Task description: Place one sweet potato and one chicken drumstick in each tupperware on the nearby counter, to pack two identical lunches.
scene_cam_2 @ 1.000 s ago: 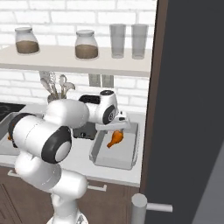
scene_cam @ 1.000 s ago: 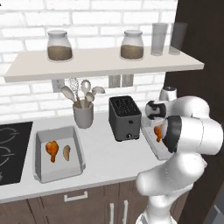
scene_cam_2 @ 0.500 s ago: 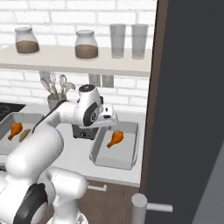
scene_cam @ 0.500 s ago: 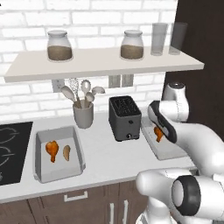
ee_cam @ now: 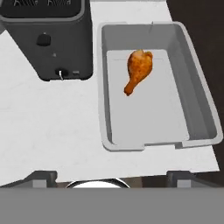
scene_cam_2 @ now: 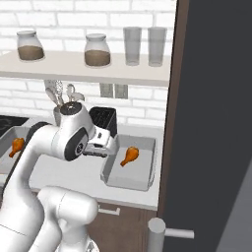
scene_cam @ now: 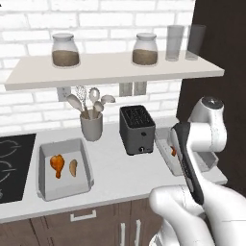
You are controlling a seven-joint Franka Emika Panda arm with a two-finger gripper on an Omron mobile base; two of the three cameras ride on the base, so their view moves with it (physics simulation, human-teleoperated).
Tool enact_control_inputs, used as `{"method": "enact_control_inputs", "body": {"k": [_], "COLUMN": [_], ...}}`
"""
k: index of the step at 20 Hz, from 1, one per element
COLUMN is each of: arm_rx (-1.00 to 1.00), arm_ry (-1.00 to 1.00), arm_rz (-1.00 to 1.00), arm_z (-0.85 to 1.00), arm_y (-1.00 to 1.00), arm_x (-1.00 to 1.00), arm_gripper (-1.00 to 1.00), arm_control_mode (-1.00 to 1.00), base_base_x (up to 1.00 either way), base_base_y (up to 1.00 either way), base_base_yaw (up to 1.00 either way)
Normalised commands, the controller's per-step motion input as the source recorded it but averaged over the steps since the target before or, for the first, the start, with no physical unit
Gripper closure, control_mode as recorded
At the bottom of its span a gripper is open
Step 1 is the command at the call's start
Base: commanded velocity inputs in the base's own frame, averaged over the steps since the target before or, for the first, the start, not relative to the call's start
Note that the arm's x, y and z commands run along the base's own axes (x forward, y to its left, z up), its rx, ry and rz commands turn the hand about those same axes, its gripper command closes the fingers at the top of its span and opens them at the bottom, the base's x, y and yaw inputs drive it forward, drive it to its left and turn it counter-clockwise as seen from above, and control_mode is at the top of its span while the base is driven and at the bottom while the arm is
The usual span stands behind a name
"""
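Left tupperware [scene_cam: 44,163] sitting on counter [scene_cam: 120,173] beside cooktop [scene_cam: 12,163], holding chicken drumstick [scene_cam: 56,165] and sweet potato [scene_cam: 73,167] side by side. Utensil holder [scene_cam: 91,126], then toaster [scene_cam: 136,129], standing mid-counter. Right tupperware [ee_cam: 199,109] holding lone second drumstick [ee_cam: 138,70]. Gripper [scene_cam_2: 106,143] hanging above its near-left edge, jaws spread wide, grasping nothing.

Drumstick [scene_cam_2: 130,155] inside right tupperware [scene_cam_2: 140,176]

The white arm is folded back, its gripper [ee_cam: 111,176] open wide, pointing downward, holding nothing.
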Motion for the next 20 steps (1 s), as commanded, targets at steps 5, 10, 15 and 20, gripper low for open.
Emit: {"method": "enact_control_inputs", "body": {"k": [5,10,15,20], "arm_rx": [0.08,0.00,0.00,0.00], "arm_ry": [-0.21,-0.26,0.00,0.00], "arm_rz": [-0.09,0.00,0.00,0.00], "arm_z": [0.68,0.65,0.00,0.00], "arm_y": [0.18,0.21,0.00,0.00], "arm_x": [-0.83,-0.74,0.00,0.00], "arm_gripper": [-1.00,-1.00,-1.00,-1.00], "arm_control_mode": [-1.00,1.00,1.00,1.00], "base_base_x": [0.00,-0.20,-1.00,-1.00], "base_base_y": [0.00,0.06,0.24,0.03], "base_base_yaw": [0.00,0.00,-0.03,-0.16]}}
